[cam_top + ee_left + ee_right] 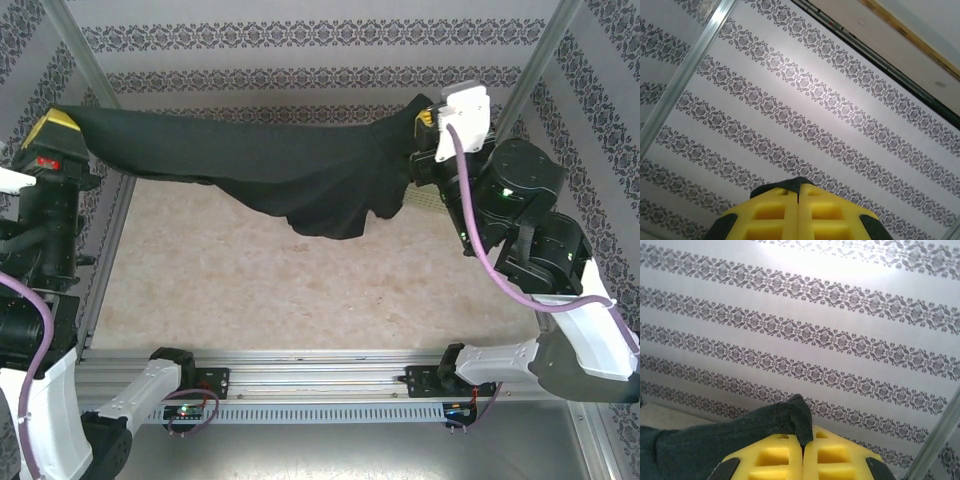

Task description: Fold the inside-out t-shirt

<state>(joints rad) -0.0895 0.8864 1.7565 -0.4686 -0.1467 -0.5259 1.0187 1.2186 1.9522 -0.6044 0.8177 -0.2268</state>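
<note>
The black t-shirt [270, 160] hangs stretched in the air between both arms, high above the far part of the table, its middle sagging down toward the tabletop. My left gripper [55, 128] is at the far left, shut on one end of the shirt; a thin edge of black cloth [790, 186] pokes out between its yellow fingers [775, 212]. At the far right my right gripper [425, 118] is shut on the other end. A tuft of dark fabric [800, 417] sticks up from between its yellow fingers [832, 457], and more cloth trails off to the left.
The pale marbled tabletop [300, 290] lies under the shirt. Patterned walls [300, 40] and metal posts [535, 70] enclose the cell. A metal rail [320, 375] with both arm bases runs along the near edge.
</note>
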